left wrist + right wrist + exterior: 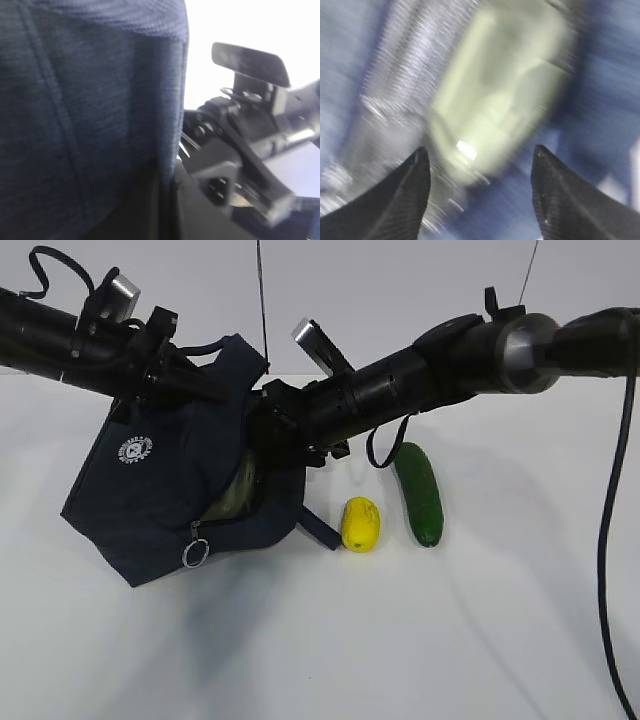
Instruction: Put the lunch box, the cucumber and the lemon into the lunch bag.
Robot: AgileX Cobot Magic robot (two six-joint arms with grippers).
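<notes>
Bag (165, 490) holds lunch box (505, 90) (blurred); right gripper (480, 165) spread, empty; left pinched on fabric.

1. My exterior view is bright and evenly lit; soft shadows fall on the desk (320, 660) below the lunch bag (170, 490).
2. My right wrist view smears heavily ahead of the tool (480, 165).
3. My left wrist view is soft, background overexposed white.
</notes>
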